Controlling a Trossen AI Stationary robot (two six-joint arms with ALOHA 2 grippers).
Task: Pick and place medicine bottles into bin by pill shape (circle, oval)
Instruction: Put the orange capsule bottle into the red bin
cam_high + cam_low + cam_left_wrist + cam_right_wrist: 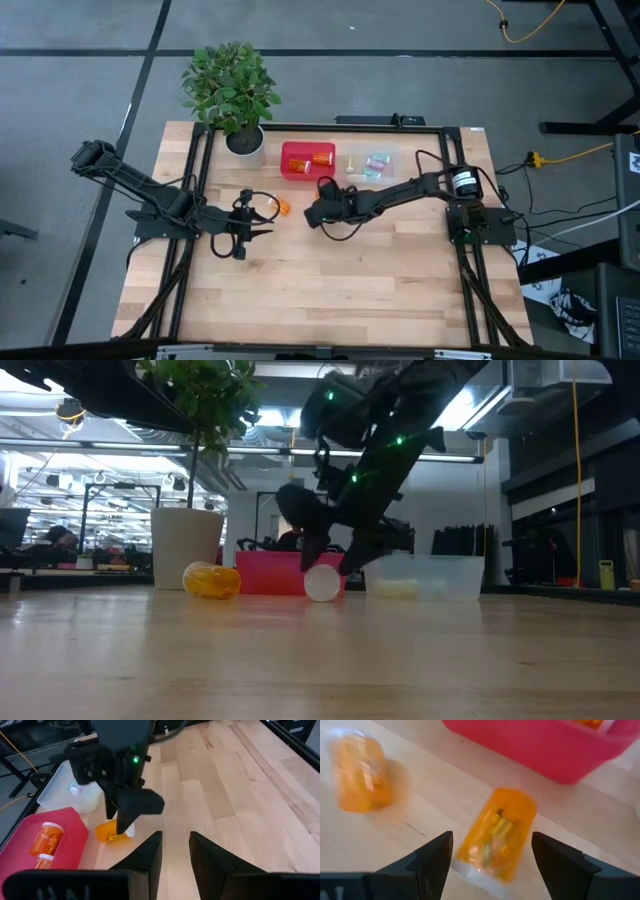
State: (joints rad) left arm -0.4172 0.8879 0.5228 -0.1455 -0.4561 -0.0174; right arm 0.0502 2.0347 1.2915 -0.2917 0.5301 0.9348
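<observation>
Two orange medicine bottles with white caps lie on their sides on the table near the red bin (308,160). One (497,835) lies between the open fingers of my right gripper (315,212), which stand on either side without touching it; its cap (322,582) faces the low view. The other (283,207) lies to its left and also shows in the low view (212,580) and the right wrist view (360,770). My left gripper (175,855) is mostly shut and empty, a little left of both. The red bin holds orange bottles (47,837). The clear bin (370,165) holds pastel bottles.
A potted plant (245,143) stands at the table's far left corner, left of the red bin. The two bins sit side by side at the far edge. Bare wood lies toward the near edge (330,290).
</observation>
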